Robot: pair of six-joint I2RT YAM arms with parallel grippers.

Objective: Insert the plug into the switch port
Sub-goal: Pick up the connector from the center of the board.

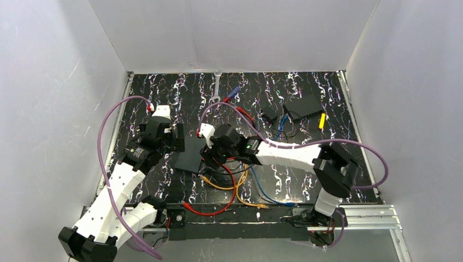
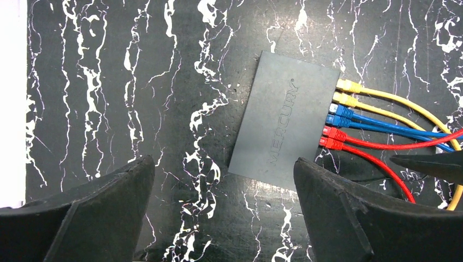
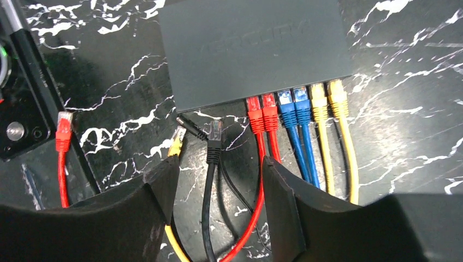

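**Switch Lies Between Two Open End Effectors, Black Plug Short of the Ports**

The switch (image 1: 190,155), a flat matte-black box, is pictured lying on the marbled black tabletop (image 1: 164,103) between the two arms. The word "MERCURY" is embossed along its lid and can be read in the left wrist view.

Six plugs are seated side by side along its port edge: two red plugs (image 3: 261,115), two blue plugs (image 3: 292,106) and two yellow plugs (image 3: 327,98). A black plug (image 3: 214,132) lies unplugged just beside that edge, next to the red pair. Its cable is seen running back between the fingers of the right end effector (image 3: 218,185), whose jaws are parted and clamped on nothing.

The approach to the free ports is crowded. A loose plug on a yellow cable (image 3: 176,143) and a thin barrel connector (image 3: 188,128) lie close by the black plug, and a loose red plug (image 3: 64,131) lies farther to the side.

The left end effector (image 2: 224,213) is held above the tabletop at the switch's opposite side, its jaws spread wide with nothing gripped.

A tangle of red, yellow and blue cables (image 1: 235,188) is spread under the right arm. Well apart, toward the back wall, a second black box (image 1: 304,105), a small black block (image 1: 269,114) and a wrench (image 1: 217,87) are seen.
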